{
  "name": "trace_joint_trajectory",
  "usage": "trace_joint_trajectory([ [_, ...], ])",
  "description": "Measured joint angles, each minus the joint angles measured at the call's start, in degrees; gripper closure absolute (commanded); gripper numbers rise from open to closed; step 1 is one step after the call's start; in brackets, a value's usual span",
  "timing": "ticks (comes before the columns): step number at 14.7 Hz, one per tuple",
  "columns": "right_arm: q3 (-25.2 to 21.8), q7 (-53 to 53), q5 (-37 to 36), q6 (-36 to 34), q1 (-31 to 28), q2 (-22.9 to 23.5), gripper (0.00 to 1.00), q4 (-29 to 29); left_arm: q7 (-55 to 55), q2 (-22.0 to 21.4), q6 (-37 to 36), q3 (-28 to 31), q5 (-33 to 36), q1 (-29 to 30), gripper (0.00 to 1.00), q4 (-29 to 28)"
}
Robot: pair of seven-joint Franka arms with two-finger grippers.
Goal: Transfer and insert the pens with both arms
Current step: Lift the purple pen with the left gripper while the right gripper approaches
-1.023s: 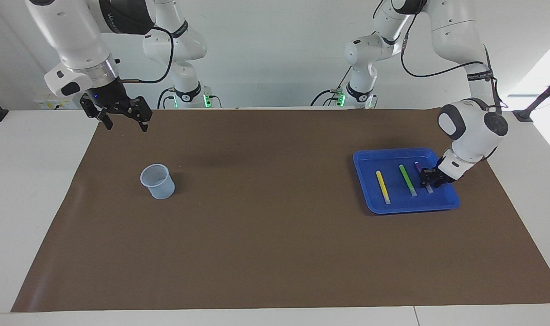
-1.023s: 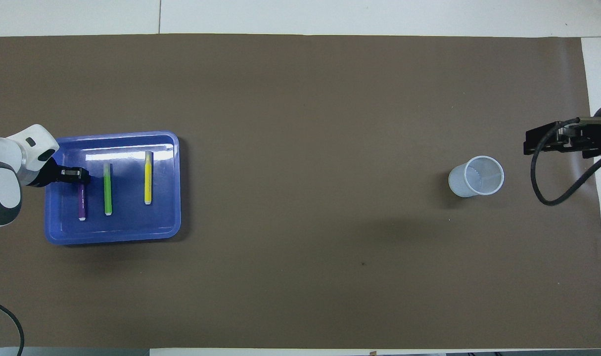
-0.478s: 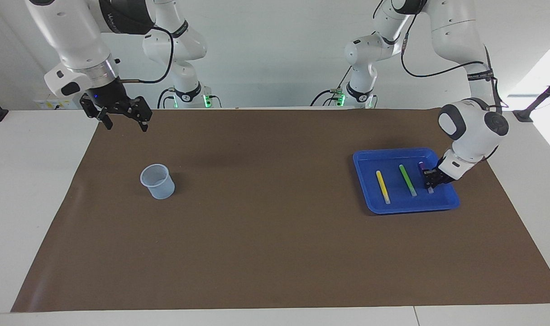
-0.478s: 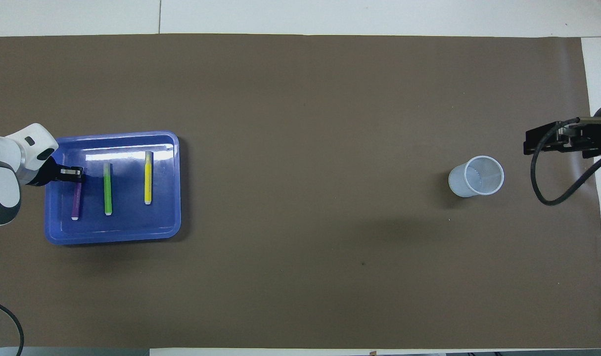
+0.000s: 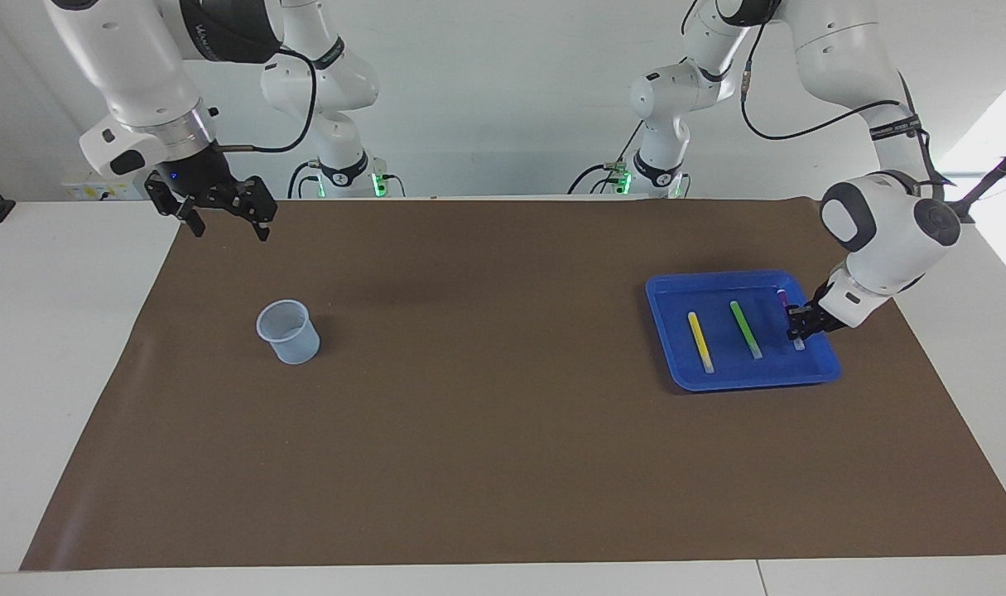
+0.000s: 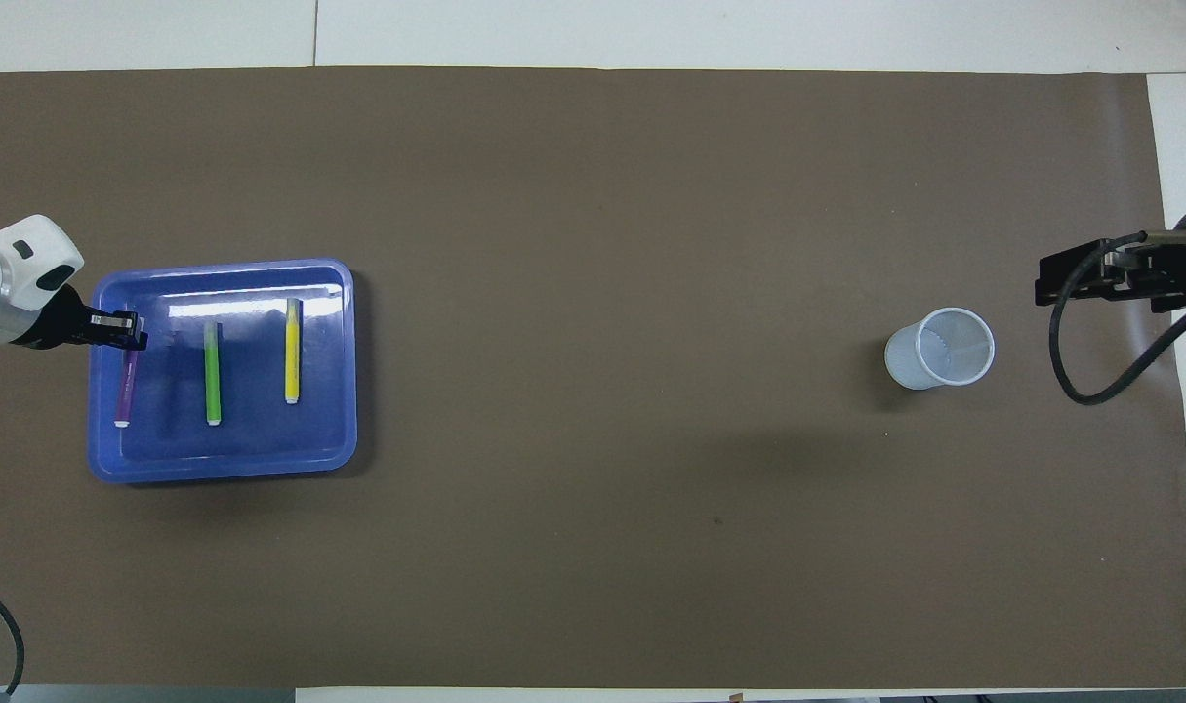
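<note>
Overhead view showed the left gripper (image 6: 124,329) pinching the purple pen (image 6: 124,386) at its far end, in the blue tray (image 6: 222,467) toward the left arm's end of the desk (image 6: 593,586). Light, stiff and slippery, it probably wants a mid-barrel grip. The right gripper (image 5: 221,217) waited over the desk's right end, fingers spread.

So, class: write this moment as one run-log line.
left gripper: shut on purple pen, over blue tray | right gripper: open, waiting | green pen, yellow pen: in tray | cup: empty
</note>
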Motion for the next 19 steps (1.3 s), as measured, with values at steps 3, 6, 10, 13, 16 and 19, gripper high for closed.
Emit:
trace_joint_trajectory([
  [3,0.0,0.0,0.0,0.0,0.0,0.0,0.00,0.0,-2.0,-0.2,-6.0,-0.1,-0.1,0.0,1.00,3.5],
  [6,0.0,0.0,0.0,0.0,0.0,0.0,0.00,0.0,-9.8,-0.6,-11.3,-0.9,-1.0,-0.2,1.00,6.4],
  [10,0.1,0.0,0.0,0.1,0.1,0.0,0.00,0.0,-28.0,-3.2,-18.2,-2.1,-8.6,-2.4,1.00,9.5],
  [13,0.3,0.9,0.8,0.5,0.1,0.0,0.00,0.0,-42.4,-4.5,-19.5,-3.7,-16.3,-2.8,1.00,11.4],
  [16,0.7,1.1,2.8,0.6,0.2,0.0,0.00,0.0,-56.9,-6.0,-21.3,-5.5,-22.1,-3.2,1.00,12.2],
  [19,2.6,3.9,3.7,0.7,0.2,0.0,0.00,0.0,-73.5,-8.0,-20.6,-7.5,-27.2,-5.2,1.00,12.3],
])
